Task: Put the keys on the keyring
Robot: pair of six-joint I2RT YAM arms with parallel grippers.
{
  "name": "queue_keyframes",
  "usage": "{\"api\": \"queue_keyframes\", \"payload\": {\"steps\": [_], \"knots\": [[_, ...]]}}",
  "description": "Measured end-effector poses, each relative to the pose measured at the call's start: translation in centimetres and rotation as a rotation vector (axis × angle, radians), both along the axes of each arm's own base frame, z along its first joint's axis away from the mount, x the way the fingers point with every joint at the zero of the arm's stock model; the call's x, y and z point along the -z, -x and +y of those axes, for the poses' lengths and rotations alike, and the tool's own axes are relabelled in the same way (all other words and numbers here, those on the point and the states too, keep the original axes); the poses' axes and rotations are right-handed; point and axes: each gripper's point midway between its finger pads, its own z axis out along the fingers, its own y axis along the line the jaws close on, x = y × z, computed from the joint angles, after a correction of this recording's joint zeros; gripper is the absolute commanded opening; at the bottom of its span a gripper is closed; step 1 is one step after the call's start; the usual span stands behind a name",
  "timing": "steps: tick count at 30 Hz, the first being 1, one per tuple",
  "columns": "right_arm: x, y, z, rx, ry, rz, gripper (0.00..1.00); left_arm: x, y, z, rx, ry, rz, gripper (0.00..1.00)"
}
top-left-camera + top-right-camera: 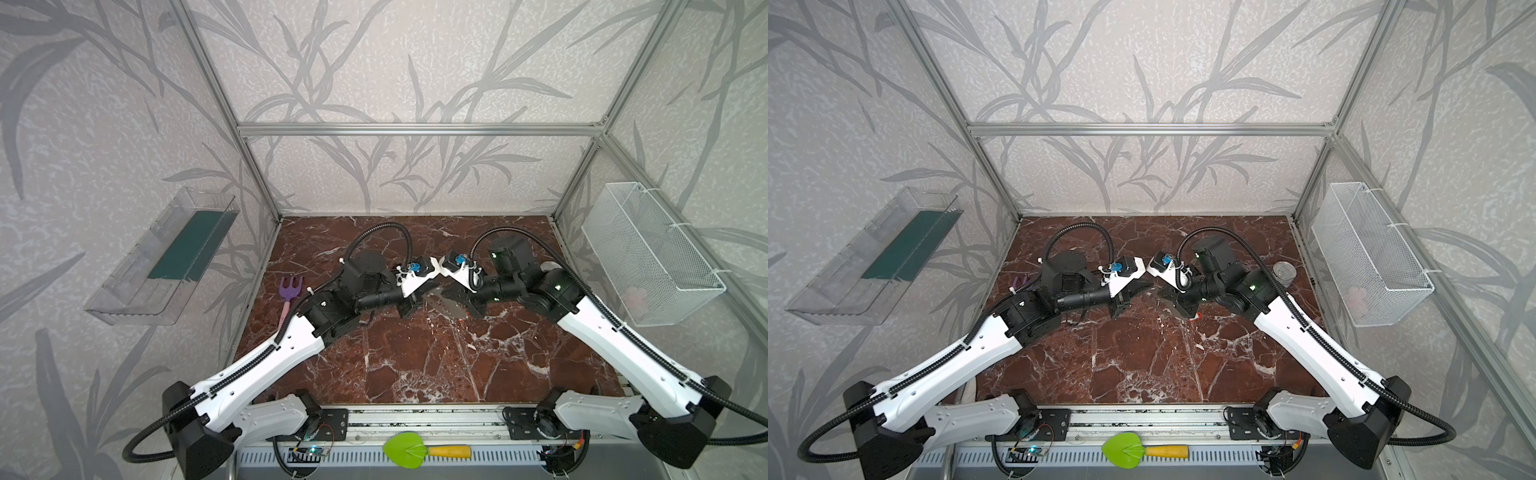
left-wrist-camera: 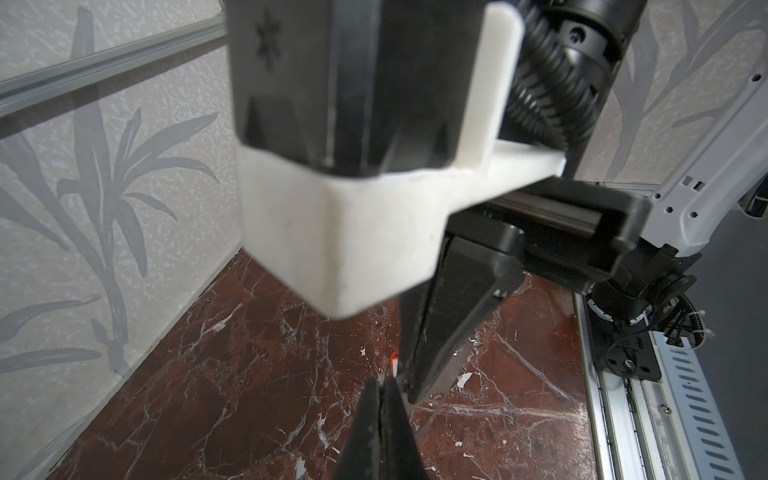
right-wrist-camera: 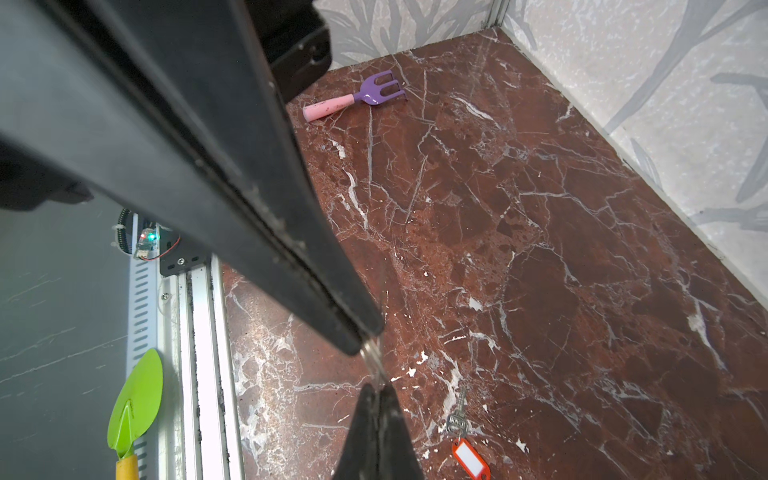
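Note:
The keyring (image 3: 371, 360) is a thin silver-grey loop, seen edge-on in the right wrist view and held above the marble. My right gripper (image 3: 376, 388) is shut on its near edge. My left gripper (image 2: 384, 380) is shut on the opposite edge, tip to tip with the right one. In a top view the keyring (image 1: 448, 306) shows as a pale grey shape between the left gripper (image 1: 420, 301) and the right gripper (image 1: 464, 310). The keys (image 3: 457, 420), a small silver key on a red tag with a white label (image 3: 471, 458), lie loose on the marble just below.
A purple rake with a pink handle (image 1: 289, 291) lies at the left wall. There is a metal can (image 1: 1284, 272) behind the right arm. A green trowel (image 1: 409, 449) rests on the front rail. A wire basket (image 1: 652, 253) and a clear tray (image 1: 162, 257) hang on the side walls.

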Motion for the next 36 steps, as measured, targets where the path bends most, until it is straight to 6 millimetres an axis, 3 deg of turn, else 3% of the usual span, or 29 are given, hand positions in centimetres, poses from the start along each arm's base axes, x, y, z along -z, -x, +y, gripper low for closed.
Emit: {"api": "queue_keyframes", "payload": {"steps": [12, 36], "knots": [[0.4, -0.8, -0.4, 0.083, 0.081, -0.11, 0.0, 0.7, -0.6, -0.2, -0.013, -0.061, 0.034, 0.0], [0.4, -1.2, -0.7, 0.113, 0.087, -0.11, 0.0, 0.9, -1.4, -0.7, -0.02, -0.13, 0.032, 0.0]]}}
